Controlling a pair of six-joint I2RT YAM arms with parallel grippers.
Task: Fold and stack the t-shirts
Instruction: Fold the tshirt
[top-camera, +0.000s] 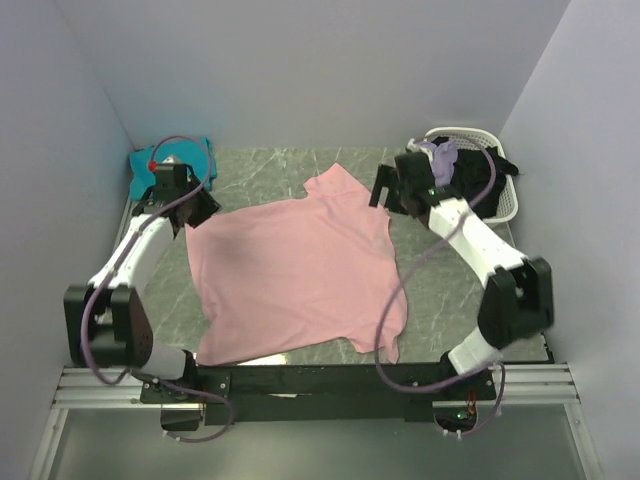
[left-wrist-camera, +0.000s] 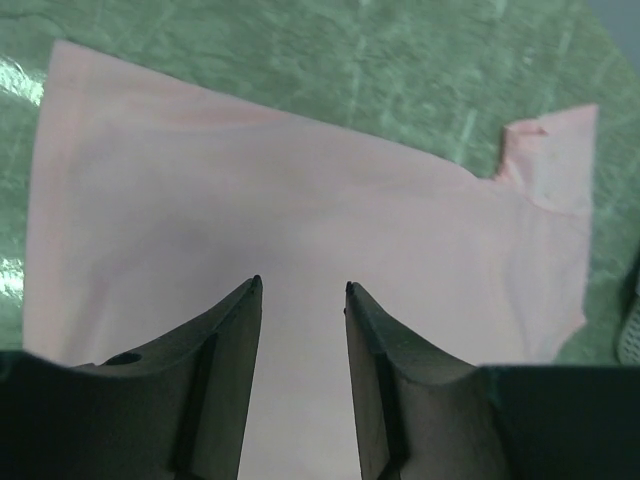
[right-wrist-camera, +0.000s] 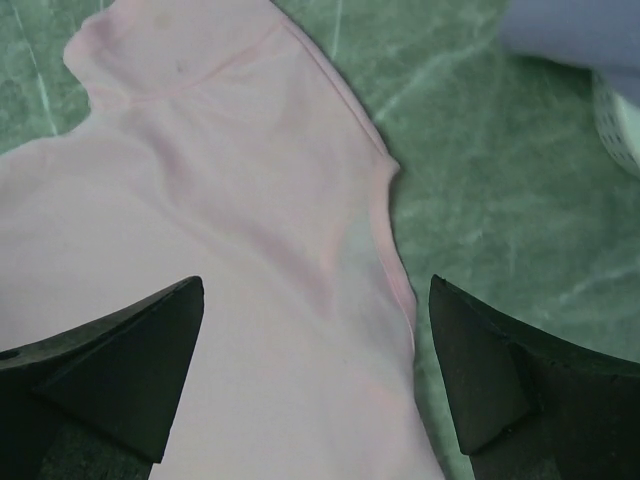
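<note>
At upper right, a white perforated plastic basket (top-camera: 510, 205) holds lavender cloth (top-camera: 441, 153) and black cloth (top-camera: 480, 178); a light pink short-sleeved t-shirt (top-camera: 290, 275) lies spread flat mid-frame on the green marbled table (top-camera: 445, 285). Above it, the left gripper (left-wrist-camera: 300, 287) is narrowly parted, the right gripper (right-wrist-camera: 315, 290) wide, both empty.

shirt (top-camera: 290, 270) lies on the table (top-camera: 440, 290), basket (top-camera: 505, 205) behind at right.

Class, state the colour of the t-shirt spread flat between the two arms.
The spread cloth t-shirt is light pink, seen best in the top external view.
</note>
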